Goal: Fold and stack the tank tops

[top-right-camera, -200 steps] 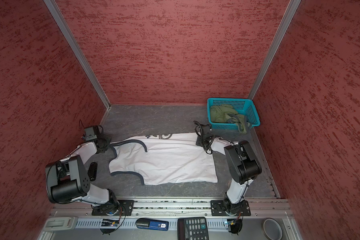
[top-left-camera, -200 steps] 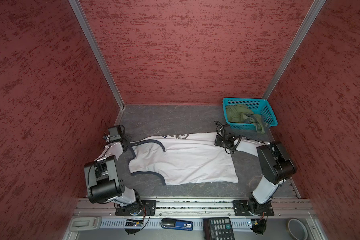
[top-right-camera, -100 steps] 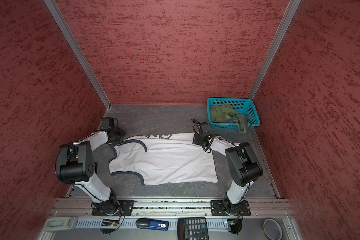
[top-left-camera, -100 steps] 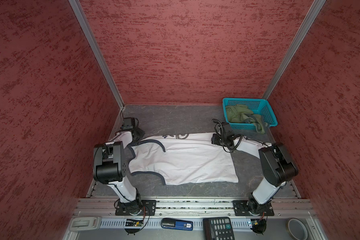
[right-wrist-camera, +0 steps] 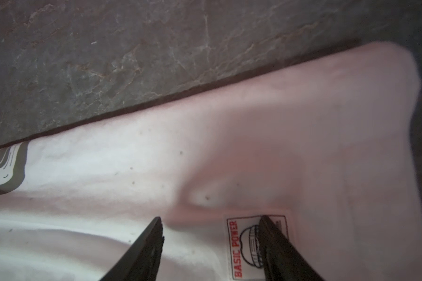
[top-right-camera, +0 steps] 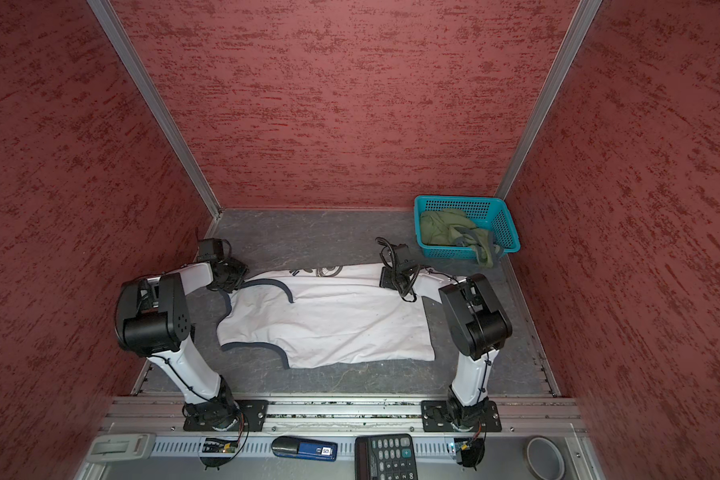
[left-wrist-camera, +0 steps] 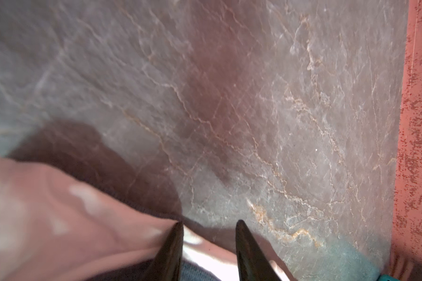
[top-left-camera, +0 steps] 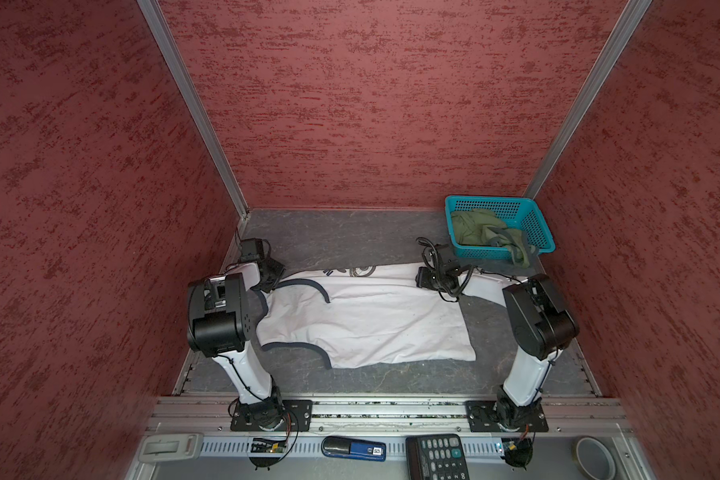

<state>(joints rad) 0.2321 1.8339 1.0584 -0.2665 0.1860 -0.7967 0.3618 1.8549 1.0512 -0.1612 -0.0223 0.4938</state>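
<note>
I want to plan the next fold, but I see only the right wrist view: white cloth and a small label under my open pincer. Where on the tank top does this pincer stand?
Observer: The right pincer is over the far hem corner of the white tank top, which lies spread on the table.
Operator: And the other pincer?
Observer: The left pincer is at the opposite end of the same top, by the far shoulder strap.
Operator: Where is the second top?
Observer: The olive tank top lies crumpled in the teal basket at the far right corner, partly hanging over its near rim.
</note>
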